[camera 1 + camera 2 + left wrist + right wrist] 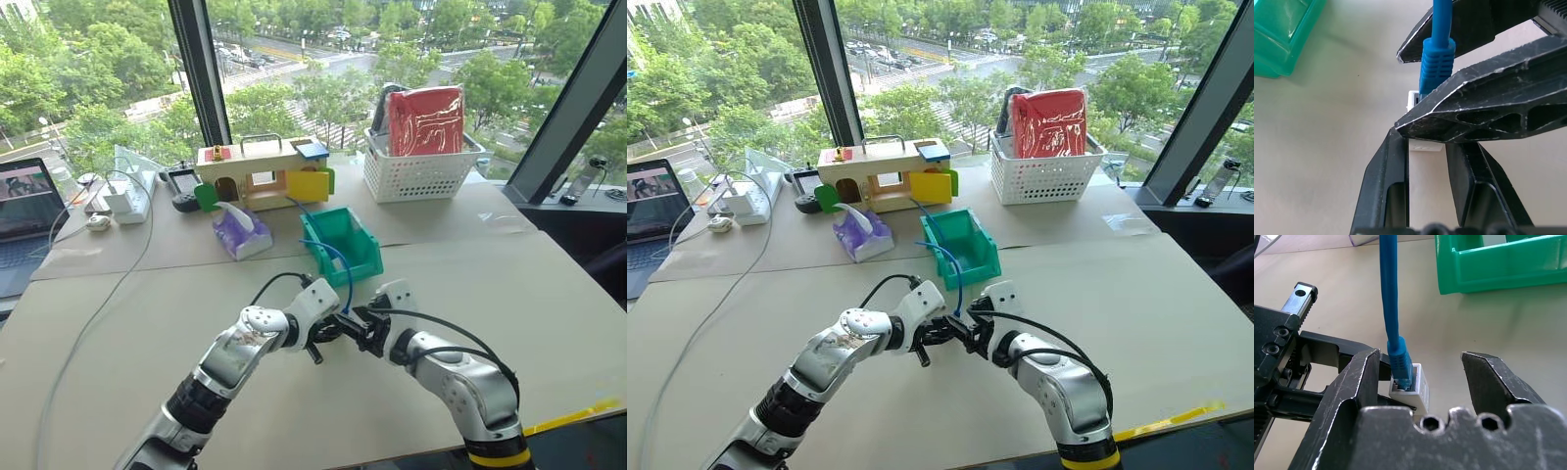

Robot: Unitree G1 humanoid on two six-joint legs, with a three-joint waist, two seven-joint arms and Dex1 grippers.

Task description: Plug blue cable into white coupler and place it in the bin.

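The blue cable (348,274) arcs from the teal bin (361,266) down to my two grippers, which meet above the table in front of the bin. Its blue plug boot (1399,357) sits in the socket of the white coupler (1419,387). My left gripper (1425,142) is shut on the white coupler (1413,100). My right gripper (1420,360) stands open around the plug and coupler, with one finger (1359,382) beside them and the other finger (1493,384) well apart. In the head view the left gripper (328,328) and right gripper (355,325) are tip to tip.
Behind the bin stand a white lattice basket (421,171) with a red package, a wooden toy house (260,171) and a purple tissue pack (240,230). A laptop (24,211) and a white power adapter (122,201) with cords sit at the far left.
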